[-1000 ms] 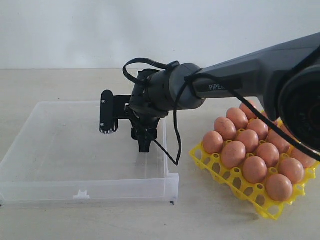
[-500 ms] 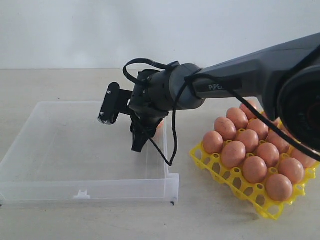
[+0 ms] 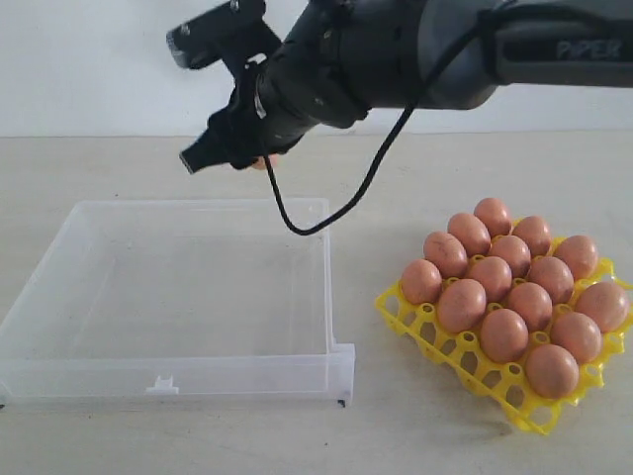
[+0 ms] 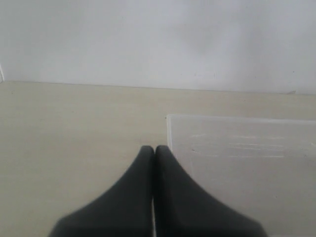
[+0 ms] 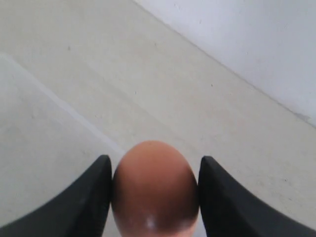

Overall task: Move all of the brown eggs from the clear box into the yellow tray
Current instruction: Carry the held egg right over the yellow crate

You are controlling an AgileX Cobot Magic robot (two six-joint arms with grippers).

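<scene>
My right gripper hangs high over the far edge of the clear box, shut on one brown egg. In the right wrist view the egg sits between both fingers, touching each; in the exterior view only a sliver of it shows. Part of the box wall shows below. The yellow tray stands right of the box with several brown eggs in its cups. My left gripper is shut on nothing, held well above the table, away from the box.
A black cable loops down from the right arm toward the box's far right corner. The beige table runs back to a white wall.
The right gripper closed on the egg inside the box, then rose up and toward the back left with it, well above the box.
</scene>
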